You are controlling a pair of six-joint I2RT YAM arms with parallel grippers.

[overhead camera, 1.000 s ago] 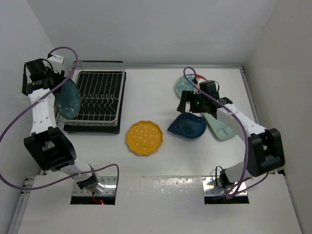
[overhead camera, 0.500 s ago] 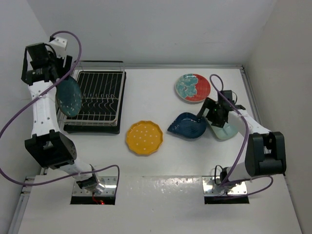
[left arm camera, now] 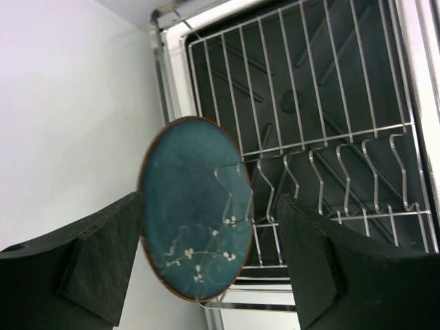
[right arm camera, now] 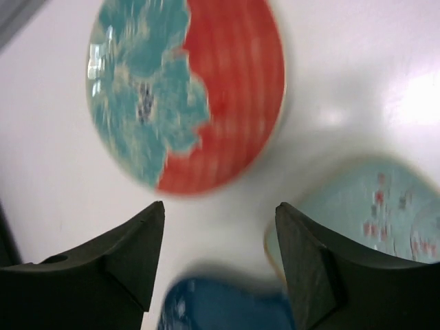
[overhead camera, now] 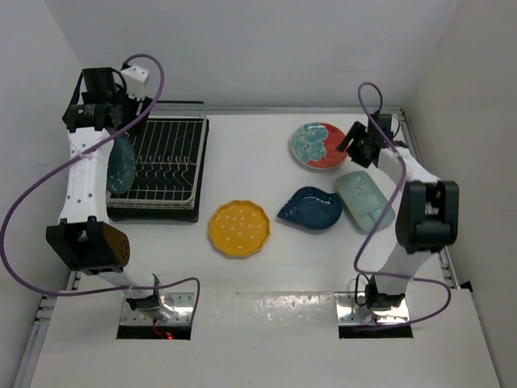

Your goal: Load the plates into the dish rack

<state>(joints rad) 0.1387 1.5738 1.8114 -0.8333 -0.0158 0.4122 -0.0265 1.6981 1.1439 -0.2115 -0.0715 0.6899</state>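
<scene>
The dark teal plate (left arm camera: 196,210) is standing on edge at the left end of the dish rack (left arm camera: 163,69), resting among its wire prongs. The left fingers (left arm camera: 96,261) are spread wide either side of it and gripping nothing, so this plate looks delivered. The right fingers (right arm camera: 110,254), also open and empty, are hovering above the red-and-turquoise plate (right arm camera: 185,96) lying on the tabletop (right arm camera: 41,172). Picking it up is calling for a descent onto its rim and a firm pinch.

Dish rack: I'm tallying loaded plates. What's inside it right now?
Only the teal plate, standing on edge among the prongs at the left end of the rack. The other slots show bare wire. Whatever lies behind the plate is covered.
</scene>
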